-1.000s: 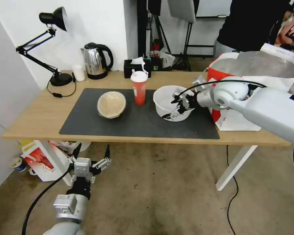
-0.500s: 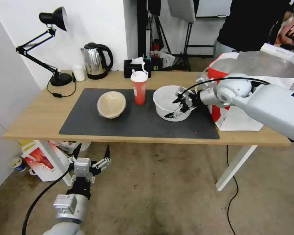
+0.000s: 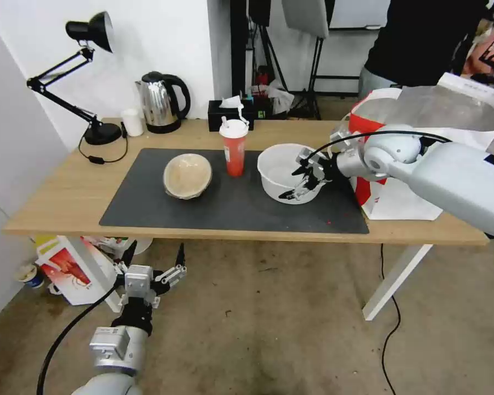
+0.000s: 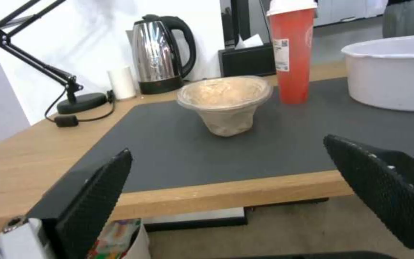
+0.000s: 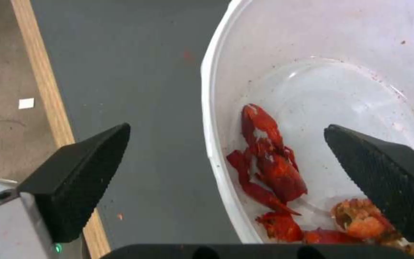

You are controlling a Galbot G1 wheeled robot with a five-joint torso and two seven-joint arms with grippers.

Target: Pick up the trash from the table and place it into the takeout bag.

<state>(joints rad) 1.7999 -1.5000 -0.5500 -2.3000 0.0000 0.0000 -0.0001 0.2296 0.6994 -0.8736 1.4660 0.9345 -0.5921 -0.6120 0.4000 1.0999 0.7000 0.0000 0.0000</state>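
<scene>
The wide white plastic bowl (image 3: 277, 164) stands on the dark mat (image 3: 230, 211) of the table (image 3: 60, 192). My right gripper (image 3: 306, 178) is open and straddles the bowl's front rim. In the right wrist view my right gripper (image 5: 226, 130) has one finger over the mat (image 5: 135, 72) and one over the bowl (image 5: 341, 90), which holds red scraps (image 5: 269, 158). The red cup (image 3: 234, 148) and the tan paper bowl (image 3: 187, 175) stand to the left. The takeout bag (image 3: 411, 115) gapes at the table's right end. My left gripper (image 3: 151, 270) hangs open below the table's front edge.
A black desk lamp (image 3: 93, 82), a steel kettle (image 3: 162, 101), a small white cup (image 3: 132, 122) and a black tissue box (image 3: 230, 114) line the table's back. A lobster-print box (image 3: 71, 269) sits on the floor by the left leg. A person stands behind the bag.
My right arm has shifted slightly back toward the bag, and its gripper has crept a little along the white bowl's rim. The left arm has not moved.
</scene>
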